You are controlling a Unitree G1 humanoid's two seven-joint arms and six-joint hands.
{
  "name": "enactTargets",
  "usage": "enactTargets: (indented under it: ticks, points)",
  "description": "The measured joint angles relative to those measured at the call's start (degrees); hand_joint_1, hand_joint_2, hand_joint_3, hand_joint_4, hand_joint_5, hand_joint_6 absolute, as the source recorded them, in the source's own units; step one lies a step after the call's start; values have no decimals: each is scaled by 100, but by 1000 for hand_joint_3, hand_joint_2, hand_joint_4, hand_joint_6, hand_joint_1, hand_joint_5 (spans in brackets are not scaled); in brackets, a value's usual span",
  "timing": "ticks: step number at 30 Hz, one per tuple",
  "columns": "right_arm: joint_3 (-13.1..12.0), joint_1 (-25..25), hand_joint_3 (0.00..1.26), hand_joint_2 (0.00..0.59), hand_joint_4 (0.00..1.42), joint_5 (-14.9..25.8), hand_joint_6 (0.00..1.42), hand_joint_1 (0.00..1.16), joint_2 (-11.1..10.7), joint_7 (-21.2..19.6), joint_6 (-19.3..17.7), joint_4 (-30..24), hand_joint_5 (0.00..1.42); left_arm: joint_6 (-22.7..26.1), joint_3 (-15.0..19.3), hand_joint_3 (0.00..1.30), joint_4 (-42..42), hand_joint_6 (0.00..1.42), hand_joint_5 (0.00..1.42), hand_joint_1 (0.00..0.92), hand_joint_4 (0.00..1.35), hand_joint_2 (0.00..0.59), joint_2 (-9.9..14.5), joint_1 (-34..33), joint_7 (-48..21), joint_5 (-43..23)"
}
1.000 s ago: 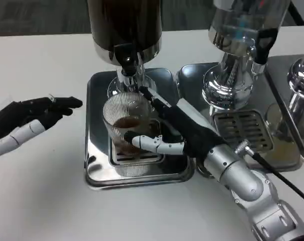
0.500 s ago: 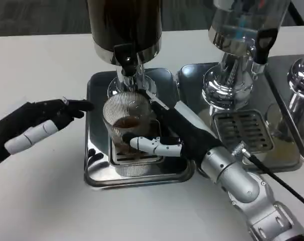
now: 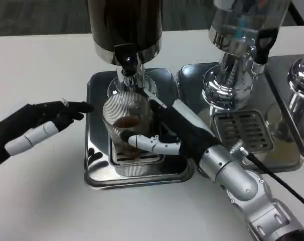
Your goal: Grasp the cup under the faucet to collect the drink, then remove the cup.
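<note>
A ribbed clear cup [image 3: 126, 123] with brown drink in its bottom stands on the drip grate under the black faucet [image 3: 127, 63] of the dark dispenser. My right hand [image 3: 174, 131] wraps the cup from its right side, thumb across the front. My left hand [image 3: 39, 125] hovers at the tray's left edge, fingers stretched toward the cup, holding nothing and apart from it.
The steel drip tray [image 3: 97, 170] surrounds the cup. A second dispenser [image 3: 237, 55] with its own grate [image 3: 245, 130] stands to the right, a third [image 3: 300, 95] at the far right edge. White table lies at the front and left.
My left hand has moved right, from just left of the tray up to its left edge. My right hand has slid slightly left around the cup.
</note>
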Motion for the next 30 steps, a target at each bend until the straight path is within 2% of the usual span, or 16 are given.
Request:
enactTargets:
  ticks: [13, 30]
  points:
    - [-66, -30, 0, 207, 0, 77, 141, 536, -8, 1, -206, 155, 25, 0, 0, 296, 30, 235, 216, 0, 204, 112, 8, 0, 0, 23]
    - [-4, -59, 0, 211, 3, -77, 160, 574, 9, -78, -218, 158, 74, 0, -2, 296, 35, 235, 216, 0, 204, 112, 50, 2, 0, 32]
